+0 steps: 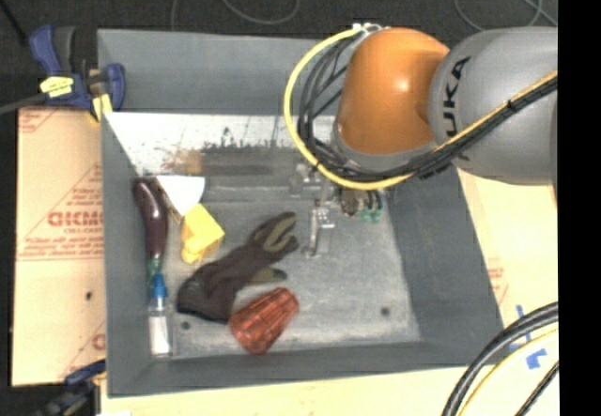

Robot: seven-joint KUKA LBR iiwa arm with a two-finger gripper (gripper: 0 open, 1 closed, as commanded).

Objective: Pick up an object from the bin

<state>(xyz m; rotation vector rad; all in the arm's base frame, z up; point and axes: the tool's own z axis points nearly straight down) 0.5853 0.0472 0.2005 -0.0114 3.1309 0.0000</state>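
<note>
Glove of dark brown cloth (235, 275), with an olive-green end, is lying in the lower middle of the grey bin (376, 292), and we are taking it as the most likely thing for this pick, because it is the nearest to the gripper (319, 234). We are seeing the gripper hanging low over the bin floor, just beside the olive end of the glove, on its right side; if it is touching the cloth, we cannot say. We are judging that the task is at the approach step and that nothing is lifted yet. Whether the gripper is released or clenched we cannot tell, because the orange cover and the wrist are hiding much of it, and we are seeing no thing held in it. The next move is asking, in our opinion, for a small shift to the left, over the glove, then a descent and a closing on a fold of cloth. 1 red ribbed object (264, 318) is lying touching the glove below, and 1 yellow block (201, 234) is lying near it on the left, so the closing should be avoiding these 2.
</note>
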